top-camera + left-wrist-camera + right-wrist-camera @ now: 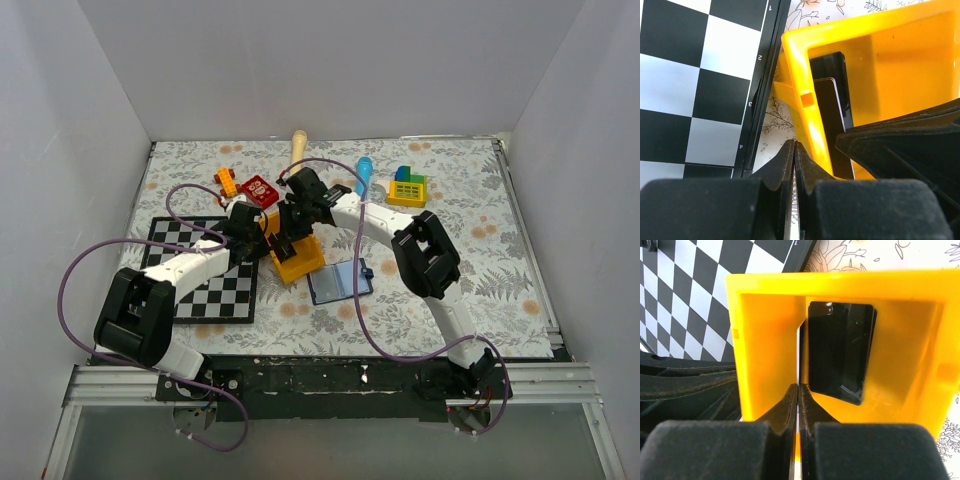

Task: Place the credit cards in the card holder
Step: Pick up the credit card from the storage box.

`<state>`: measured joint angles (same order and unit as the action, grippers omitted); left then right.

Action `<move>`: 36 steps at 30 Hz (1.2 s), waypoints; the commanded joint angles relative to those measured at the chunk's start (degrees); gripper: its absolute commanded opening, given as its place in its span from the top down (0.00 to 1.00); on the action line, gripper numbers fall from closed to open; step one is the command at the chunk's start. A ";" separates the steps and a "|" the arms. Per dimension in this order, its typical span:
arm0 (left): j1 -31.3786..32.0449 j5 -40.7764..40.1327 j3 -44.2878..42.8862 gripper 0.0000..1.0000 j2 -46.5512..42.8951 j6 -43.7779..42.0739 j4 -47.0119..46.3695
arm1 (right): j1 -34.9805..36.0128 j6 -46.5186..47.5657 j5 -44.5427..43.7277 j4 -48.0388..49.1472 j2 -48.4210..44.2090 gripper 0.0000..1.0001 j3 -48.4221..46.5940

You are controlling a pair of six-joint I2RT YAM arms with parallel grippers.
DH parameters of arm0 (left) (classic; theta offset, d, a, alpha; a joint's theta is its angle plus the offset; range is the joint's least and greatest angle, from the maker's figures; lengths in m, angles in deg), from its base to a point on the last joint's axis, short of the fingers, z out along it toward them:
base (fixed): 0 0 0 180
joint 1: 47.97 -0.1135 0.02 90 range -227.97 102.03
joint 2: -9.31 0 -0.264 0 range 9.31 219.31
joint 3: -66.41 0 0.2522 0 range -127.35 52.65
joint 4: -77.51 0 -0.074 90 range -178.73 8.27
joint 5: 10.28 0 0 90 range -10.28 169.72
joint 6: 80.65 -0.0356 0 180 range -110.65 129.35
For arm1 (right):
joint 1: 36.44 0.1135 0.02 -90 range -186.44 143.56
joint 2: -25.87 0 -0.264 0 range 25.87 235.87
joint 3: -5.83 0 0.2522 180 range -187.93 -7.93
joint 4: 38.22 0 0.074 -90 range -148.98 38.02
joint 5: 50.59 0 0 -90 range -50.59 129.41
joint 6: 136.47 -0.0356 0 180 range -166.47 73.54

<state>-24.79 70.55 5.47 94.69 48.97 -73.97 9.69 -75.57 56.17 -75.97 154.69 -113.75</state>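
Observation:
Two black credit cards are in a yellow box (297, 262). One card (840, 352) leans against the box's far wall. The other shows as a thin white edge (799, 355) rising from my right gripper (798, 386), which is shut on it inside the box. In the left wrist view both cards (832, 95) show behind the box's yellow rim (805, 95). My left gripper (795, 145) is shut on nothing, just outside that rim, by the chessboard. The card holder (340, 281) lies open, light blue side up, right of the box.
A chessboard (205, 270) lies left of the box. At the back are an orange toy (226, 181), a red item (260, 190), a wooden handle (298, 143), a blue item (365, 172) and a yellow-green block toy (408, 187). White walls close in three sides.

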 commanded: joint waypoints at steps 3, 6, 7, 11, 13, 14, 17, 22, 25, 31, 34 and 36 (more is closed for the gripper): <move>0.29 -0.67 -0.20 1.00 -1.62 -0.42 0.09 | -0.60 0.19 -1.90 0.87 -2.86 0.99 2.02; 0.29 -1.38 -0.11 1.00 -2.41 -0.42 0.61 | -1.04 0.01 -3.21 3.06 -5.49 0.99 4.82; 0.29 -1.64 -0.11 1.00 -2.85 -0.42 0.96 | -1.30 -0.25 -3.48 3.68 -6.20 0.99 5.70; 0.29 -2.34 -0.54 1.00 -4.43 -0.24 2.29 | -2.27 -1.13 -3.75 6.58 -10.59 0.99 9.48; 0.29 -2.87 -0.63 1.00 -5.92 -0.33 2.90 | -2.71 -1.48 -3.75 8.42 -13.92 0.99 12.55; 0.29 -3.05 -0.63 1.00 -6.89 -0.24 3.42 | -2.97 -1.74 -3.75 9.30 -15.51 0.99 13.87; 0.29 -4.19 -1.60 1.00 -9.87 -0.24 5.36 | -4.03 -2.62 -3.75 11.68 -20.08 0.99 17.92; 0.20 -5.42 -2.39 0.86 -16.46 -0.15 7.38 | -5.96 -5.78 -1.82 17.12 -28.87 0.99 27.14; 0.20 -1.40 -1.34 0.73 -20.68 -0.50 4.59 | -7.36 -8.94 1.69 22.12 -34.23 0.99 33.82; 0.20 12.21 4.02 0.53 -27.46 1.42 -5.96 | -10.27 -15.71 9.16 32.41 -43.81 0.99 44.90; 0.29 16.80 5.69 0.51 -28.78 3.18 -9.40 | -11.50 -19.58 13.82 38.47 -46.72 0.99 48.42; 0.29 19.26 7.01 0.51 -29.66 4.15 -12.03 | -12.11 -22.30 16.98 42.60 -48.12 0.99 50.35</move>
<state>-24.79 81.17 9.97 66.91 50.78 -79.26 -1.24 -91.09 64.41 -46.81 110.84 -66.23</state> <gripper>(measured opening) 0.485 0.023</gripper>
